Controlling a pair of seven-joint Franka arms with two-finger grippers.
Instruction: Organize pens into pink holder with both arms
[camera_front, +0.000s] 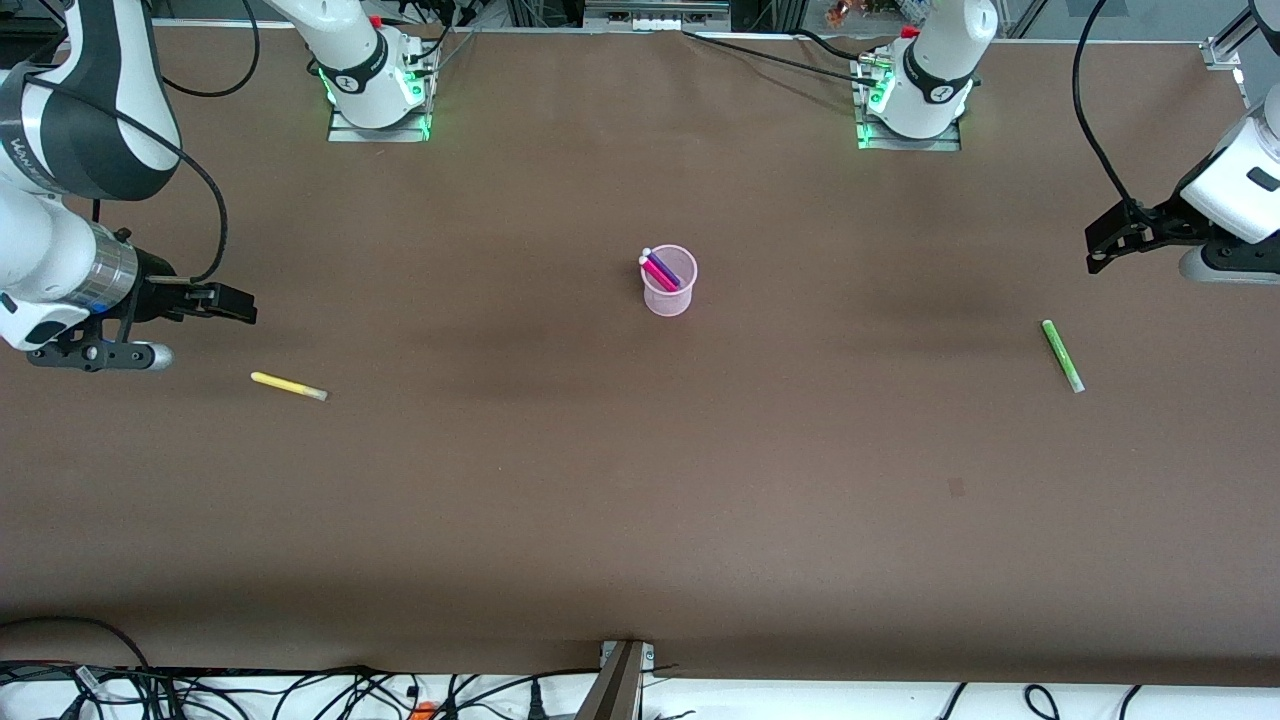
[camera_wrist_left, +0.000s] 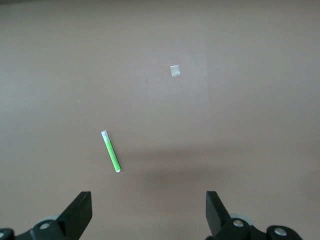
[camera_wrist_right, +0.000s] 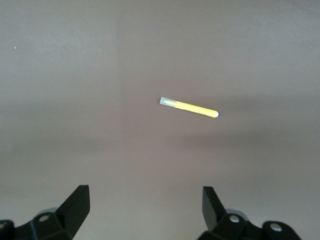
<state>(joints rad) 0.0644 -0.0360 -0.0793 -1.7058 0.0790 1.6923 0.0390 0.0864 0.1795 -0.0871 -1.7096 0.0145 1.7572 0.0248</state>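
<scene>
i'm seeing both arms only in part: each is running off the front view's edge, and the wrist views are showing just the black finger tips. inside the holder (camera_front: 669, 281) the lower ends of the pens are blurring through the pink wall, so i'm reading them by their tops only. i'm counting four pens: two standing tilted in the holder, the pink pen (camera_front: 657, 272) and the purple pen (camera_front: 664, 268), touching each other, and two lying flat on the table (camera_front: 640, 500). the yellow pen (camera_front: 288, 386) is lying toward the right arm's end, the green pen (camera_front: 1062, 355) toward the left arm's end, both well apart from the holder at mid-table. the right gripper (camera_front: 235, 303) is hanging released, fingers spread, near the yellow pen. the left gripper (camera_front: 1100, 250) is hanging released too, near the green pen.
</scene>
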